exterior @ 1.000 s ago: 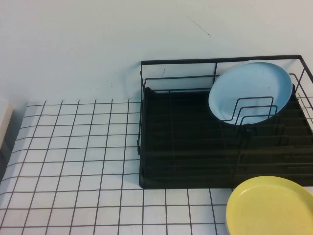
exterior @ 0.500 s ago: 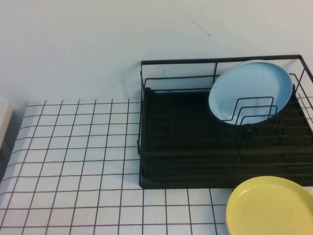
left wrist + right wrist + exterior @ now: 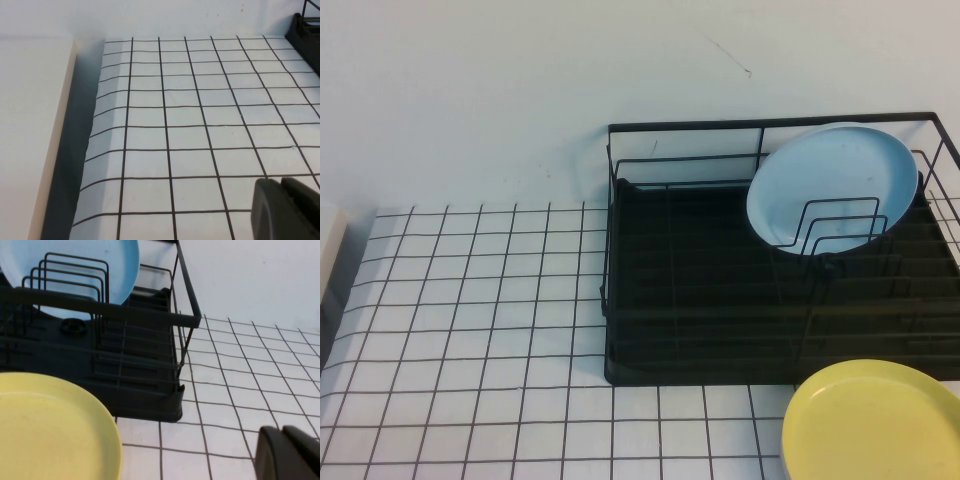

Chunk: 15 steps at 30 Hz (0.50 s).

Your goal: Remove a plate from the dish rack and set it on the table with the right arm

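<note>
The light-blue plate (image 3: pixel 832 188) leans on edge among the upright wire loops at the far right of the black dish rack (image 3: pixel 720 290); it also shows in the right wrist view (image 3: pixel 70 270) behind the rack's loops (image 3: pixel 75 285). Neither arm shows in the high view. My right gripper (image 3: pixel 290 452) is shut and empty, low over the gridded table (image 3: pixel 240 390) beside the rack. My left gripper (image 3: pixel 287 207) is shut and empty over the table (image 3: pixel 190 115), far from the rack.
A yellow plate (image 3: pixel 873 420) lies flat on the table in front of the rack's near right corner, also in the right wrist view (image 3: pixel 50 430). A pale raised board (image 3: pixel 30 130) borders the table's left edge. A wall stands behind the rack.
</note>
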{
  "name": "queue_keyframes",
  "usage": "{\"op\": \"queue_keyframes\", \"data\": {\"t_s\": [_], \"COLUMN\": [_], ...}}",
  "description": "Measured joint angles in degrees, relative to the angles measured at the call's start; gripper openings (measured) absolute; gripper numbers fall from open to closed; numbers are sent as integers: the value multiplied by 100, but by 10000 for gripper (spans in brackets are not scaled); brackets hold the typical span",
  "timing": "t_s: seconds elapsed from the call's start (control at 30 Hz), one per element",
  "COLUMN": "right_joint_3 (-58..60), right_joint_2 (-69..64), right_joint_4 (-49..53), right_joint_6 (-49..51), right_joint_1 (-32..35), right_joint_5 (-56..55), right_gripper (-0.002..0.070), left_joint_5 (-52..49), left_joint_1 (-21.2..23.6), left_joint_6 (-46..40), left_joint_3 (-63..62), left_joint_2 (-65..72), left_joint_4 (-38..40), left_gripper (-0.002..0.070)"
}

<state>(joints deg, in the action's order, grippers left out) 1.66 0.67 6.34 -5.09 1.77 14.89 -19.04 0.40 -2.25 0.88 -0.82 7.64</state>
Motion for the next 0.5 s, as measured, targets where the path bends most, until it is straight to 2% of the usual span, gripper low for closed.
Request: {"op": "queue_keyframes", "data": {"t_s": [0.5], "right_joint_3": [0], "right_joint_2": [0], "right_joint_4": [0], "right_joint_6": [-13], "right_joint_1": [0], "right_joint_5": [150], "right_gripper": [-3], "left_joint_5": [0], "left_joint_1": [0], "left_joint_6": [0], "left_joint_3": [0], "left_joint_2": [0], "left_joint_4": [0], "left_gripper": [-3]}}
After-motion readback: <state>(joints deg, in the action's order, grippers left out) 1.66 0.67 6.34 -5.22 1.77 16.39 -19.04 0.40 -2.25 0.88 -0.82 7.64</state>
